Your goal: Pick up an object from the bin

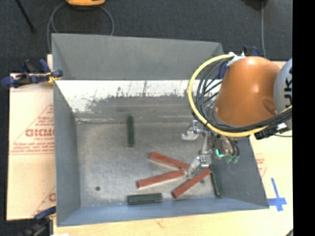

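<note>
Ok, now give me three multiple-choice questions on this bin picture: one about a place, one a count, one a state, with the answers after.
1. Where is the gripper?
A. above the red-brown bars, towards the view's lower right
B. over the far left corner
C. outside the bin

2. How many red-brown bars lie in the bin?
A. one
B. three
C. five

3. How does the dark green bar left of centre lie?
A. stacked on a red-brown bar
B. leaning on a wall
C. flat and alone on the floor

Answers: A, it hangs over the bars' right ends; B, three lie clustered together; C, nothing touches it.
</note>
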Controlling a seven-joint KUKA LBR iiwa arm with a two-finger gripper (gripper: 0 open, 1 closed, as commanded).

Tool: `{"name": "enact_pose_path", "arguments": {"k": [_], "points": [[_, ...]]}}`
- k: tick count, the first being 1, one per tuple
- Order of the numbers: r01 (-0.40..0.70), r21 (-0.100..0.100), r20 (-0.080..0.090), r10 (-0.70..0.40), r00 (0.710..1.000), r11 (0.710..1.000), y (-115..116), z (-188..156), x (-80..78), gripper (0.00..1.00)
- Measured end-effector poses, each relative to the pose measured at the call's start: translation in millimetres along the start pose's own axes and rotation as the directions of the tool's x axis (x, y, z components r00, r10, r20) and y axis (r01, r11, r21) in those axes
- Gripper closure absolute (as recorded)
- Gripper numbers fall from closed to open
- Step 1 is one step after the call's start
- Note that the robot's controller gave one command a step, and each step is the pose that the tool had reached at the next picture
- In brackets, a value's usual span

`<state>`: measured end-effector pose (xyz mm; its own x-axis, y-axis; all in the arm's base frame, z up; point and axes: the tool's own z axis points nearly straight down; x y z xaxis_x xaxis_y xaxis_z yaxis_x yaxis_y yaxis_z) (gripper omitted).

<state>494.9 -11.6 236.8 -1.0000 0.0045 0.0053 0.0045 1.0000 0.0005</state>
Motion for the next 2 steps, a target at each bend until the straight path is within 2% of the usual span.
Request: {"name": "enact_pose_path", "arguments": {"k": [1,2], "points": [[0.0,0.0,0.008,0.0,1.0,1.0,-0.1,-4.2,-1.5,0.0],[0.033,0.003,0.018,-0.033,0.999,0.999,-0.8,40.0,-11.8,0.0]]}}
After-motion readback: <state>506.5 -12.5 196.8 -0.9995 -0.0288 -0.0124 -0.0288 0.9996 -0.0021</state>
